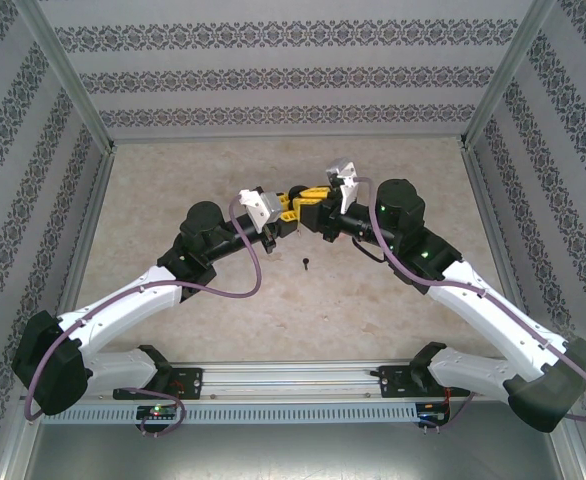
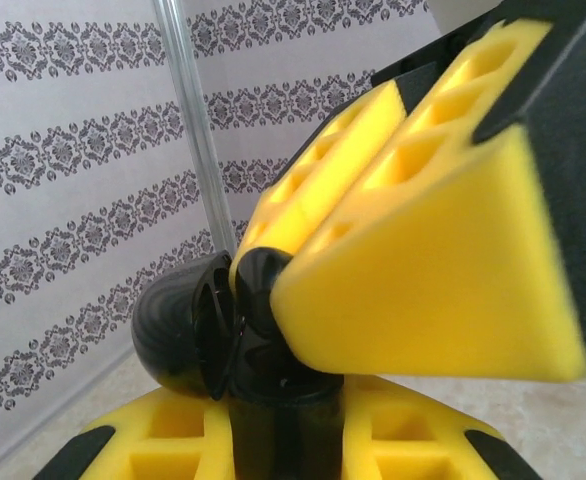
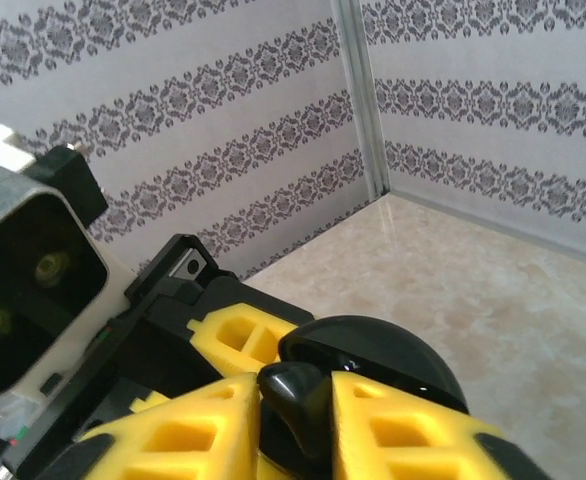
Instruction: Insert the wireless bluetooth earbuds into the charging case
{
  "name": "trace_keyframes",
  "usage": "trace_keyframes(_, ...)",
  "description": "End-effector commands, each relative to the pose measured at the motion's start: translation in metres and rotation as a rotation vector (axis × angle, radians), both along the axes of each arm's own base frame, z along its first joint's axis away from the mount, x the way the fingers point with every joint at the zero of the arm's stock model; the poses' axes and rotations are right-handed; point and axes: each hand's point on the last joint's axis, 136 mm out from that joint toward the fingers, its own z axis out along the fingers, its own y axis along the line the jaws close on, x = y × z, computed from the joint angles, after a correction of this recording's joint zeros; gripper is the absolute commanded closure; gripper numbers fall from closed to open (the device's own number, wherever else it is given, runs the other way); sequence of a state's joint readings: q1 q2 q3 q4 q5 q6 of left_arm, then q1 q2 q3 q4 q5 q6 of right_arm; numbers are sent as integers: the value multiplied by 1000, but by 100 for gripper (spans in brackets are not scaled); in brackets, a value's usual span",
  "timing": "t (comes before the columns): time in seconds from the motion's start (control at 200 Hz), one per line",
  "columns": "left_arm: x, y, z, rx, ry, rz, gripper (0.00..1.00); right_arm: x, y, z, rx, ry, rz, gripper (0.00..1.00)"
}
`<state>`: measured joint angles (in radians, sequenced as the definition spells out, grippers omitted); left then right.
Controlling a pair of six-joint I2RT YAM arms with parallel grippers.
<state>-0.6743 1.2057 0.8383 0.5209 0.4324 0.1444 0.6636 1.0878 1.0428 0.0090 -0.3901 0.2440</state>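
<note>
Yellow fingers (image 2: 423,290), glossy black case (image 2: 173,335), damask-striped walls (image 2: 73,150), mottled beige table (image 1: 323,320)

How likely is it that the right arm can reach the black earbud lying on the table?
Probably yes: the black earbud lies alone on the bare table, close to the right gripper, with nothing over it. Its jaws, though, are occupied at the black case.

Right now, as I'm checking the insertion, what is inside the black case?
The black case hides its inside behind its shell and the yellow fingers. A small black piece sits at its edge between them; whether it is seated cannot be seen.
</note>
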Motion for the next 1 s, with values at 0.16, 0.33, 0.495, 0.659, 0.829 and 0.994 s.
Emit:
trace_keyframes(0.16, -5, -1, 46, -119, -74, -12, 100, 21, -19, 5, 16, 75, -145, 45)
trace_keyframes(0.33, -3, -3, 41, -124, -61, -12, 100, 26, -27, 22, 70, 89, -174, 37)
trace_keyframes(0.495, -1, -3, 37, -123, -52, -7, 100, 25, -28, 42, 125, 93, -168, 33)
trace_keyframes(0.659, 1, -4, 34, -122, -45, -4, 100, 21, -27, 58, 160, 90, -136, 30)
trace_keyframes(0.829, 1, -4, 34, -125, -45, -1, 100, 19, -27, 60, 166, 96, -128, 31)
trace_keyframes(0.994, 2, -4, 35, -137, -40, -1, 100, 23, -27, 48, 157, 119, -141, 33)
